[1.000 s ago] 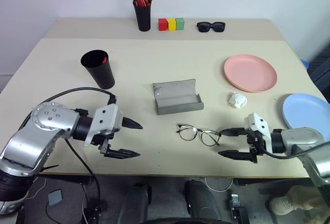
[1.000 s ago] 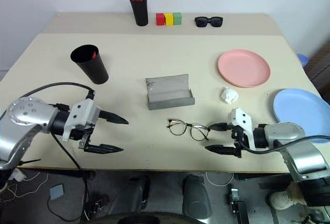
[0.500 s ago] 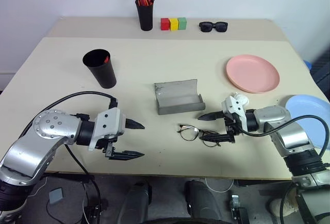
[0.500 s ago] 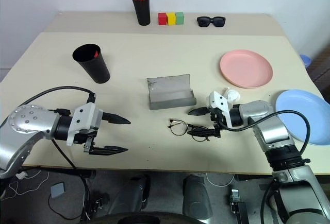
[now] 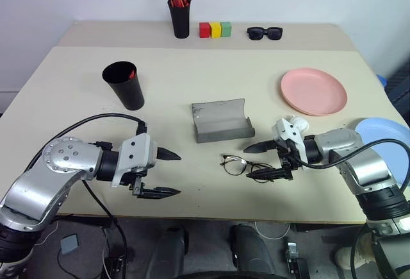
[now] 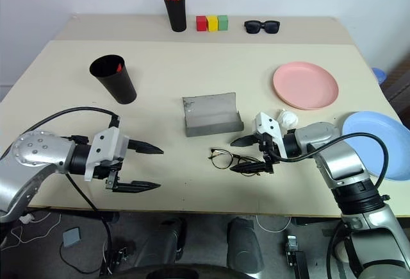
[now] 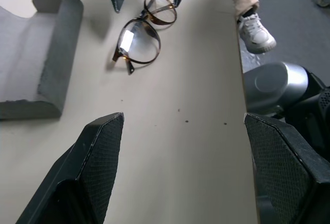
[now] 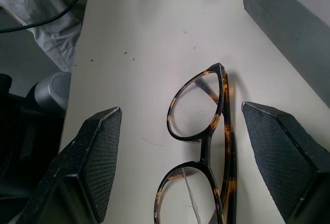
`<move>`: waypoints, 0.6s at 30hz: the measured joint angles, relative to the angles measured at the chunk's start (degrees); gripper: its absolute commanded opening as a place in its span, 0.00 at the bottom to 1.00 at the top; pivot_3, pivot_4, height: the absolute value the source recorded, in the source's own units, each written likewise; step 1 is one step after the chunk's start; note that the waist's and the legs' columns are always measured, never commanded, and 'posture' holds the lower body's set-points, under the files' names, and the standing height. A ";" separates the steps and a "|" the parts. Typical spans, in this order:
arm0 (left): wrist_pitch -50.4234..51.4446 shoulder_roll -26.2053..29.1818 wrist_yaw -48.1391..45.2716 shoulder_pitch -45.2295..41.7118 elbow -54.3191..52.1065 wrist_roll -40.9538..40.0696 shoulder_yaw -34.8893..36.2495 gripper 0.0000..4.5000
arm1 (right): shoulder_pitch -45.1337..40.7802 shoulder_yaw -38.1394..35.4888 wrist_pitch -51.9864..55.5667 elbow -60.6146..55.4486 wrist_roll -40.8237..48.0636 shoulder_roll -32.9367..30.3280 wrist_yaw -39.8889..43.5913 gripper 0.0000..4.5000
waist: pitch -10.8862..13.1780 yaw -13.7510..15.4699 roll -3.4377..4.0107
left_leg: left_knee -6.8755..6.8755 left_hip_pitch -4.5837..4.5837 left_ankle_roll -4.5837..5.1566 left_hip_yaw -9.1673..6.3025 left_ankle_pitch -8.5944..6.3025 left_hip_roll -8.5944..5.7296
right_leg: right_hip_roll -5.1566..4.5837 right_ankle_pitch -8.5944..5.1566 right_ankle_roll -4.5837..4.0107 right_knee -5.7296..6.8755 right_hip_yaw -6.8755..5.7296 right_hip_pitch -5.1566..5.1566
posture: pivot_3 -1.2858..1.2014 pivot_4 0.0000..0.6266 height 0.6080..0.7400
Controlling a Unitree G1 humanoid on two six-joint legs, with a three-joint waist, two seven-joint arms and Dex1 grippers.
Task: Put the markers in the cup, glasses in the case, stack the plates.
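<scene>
Straddling the glasses (image 5: 246,166) with its fingers spread wide, the right gripper (image 5: 265,161) has not clamped; the left gripper (image 5: 168,174) hangs agape and empty. Beyond, the case (image 5: 220,120) lies open, unfilled. The cup (image 5: 123,85) shows red inside. To the right, the plates, pink (image 5: 313,91) and blue (image 5: 384,136), sit unstacked.

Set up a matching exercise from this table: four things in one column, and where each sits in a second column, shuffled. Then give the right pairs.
Things
1. glasses
2. pink plate
3. case
4. sunglasses

Places
A. at the far edge, beside the coloured blocks
B. between the open fingers of the right gripper
C. mid-table, lying open
D. on the right side of the table, beyond the crumpled white wad

Pairs: 1-B, 2-D, 3-C, 4-A
</scene>
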 measured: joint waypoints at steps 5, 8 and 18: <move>0.00 -0.01 0.53 -0.20 0.00 0.01 -0.28 0.85 | 0.38 0.24 -1.05 0.84 -0.84 0.11 -0.58 0.84 | 0.00 -0.01 0.00 | -0.01 0.00 0.00 0.00 0.00 0.00 | 0.00 0.00 0.00 0.00 0.00 0.00 | 0.52 0.24 1.00; -0.01 -0.01 0.90 -0.20 0.00 0.01 -0.28 0.85 | 0.81 0.35 -1.80 1.97 -1.27 0.16 -0.75 0.84 | 0.00 -0.03 0.00 | -0.01 0.00 0.00 0.00 0.00 0.00 | 0.00 0.00 0.00 0.00 0.00 -0.01 | 0.52 0.24 1.00; 0.00 -0.04 1.92 0.92 0.02 -0.56 -0.01 0.85 | 3.12 0.23 -7.30 6.16 -2.23 0.71 -0.94 0.84 | 0.00 -0.02 0.00 | -0.01 0.00 0.00 0.00 0.00 0.00 | 0.00 0.00 0.01 -0.01 0.00 0.00 | 0.52 0.24 1.00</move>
